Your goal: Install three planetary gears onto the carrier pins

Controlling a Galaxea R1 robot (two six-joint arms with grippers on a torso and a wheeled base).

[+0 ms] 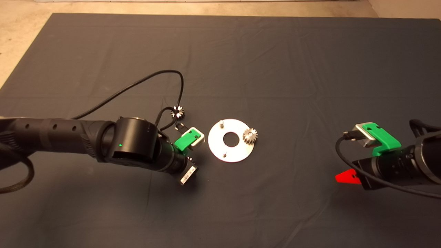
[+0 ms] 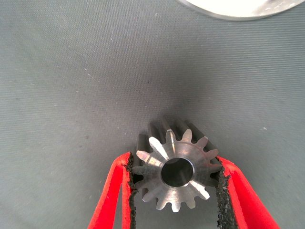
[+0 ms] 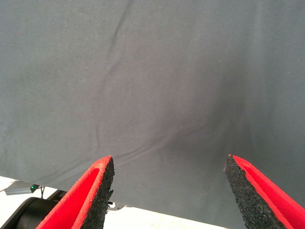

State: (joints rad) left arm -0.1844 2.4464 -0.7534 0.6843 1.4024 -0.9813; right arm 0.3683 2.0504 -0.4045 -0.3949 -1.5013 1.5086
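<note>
The round shiny disc [image 1: 237,151] lies mid-mat with two bare carrier pins, one far [image 1: 221,122] and one near [image 1: 224,155]. One planetary gear [image 1: 250,136] sits on the disc's right side over the third pin. A second gear [image 1: 178,111] lies on the mat to the left of the disc. My left gripper [image 2: 174,159] is just left of the disc, shut on a third gear [image 2: 176,174] held face-up between the pads. The disc's rim [image 2: 238,9] shows just ahead of it. My right gripper [image 3: 169,158] is open and empty, far right of the disc, its red finger [image 1: 346,176] showing.
The left arm's black cable [image 1: 144,81] loops over the mat behind the wrist and passes close to the loose gear. The dark mat [image 1: 275,69] has shallow wrinkles. Pale floor lies beyond its far edge.
</note>
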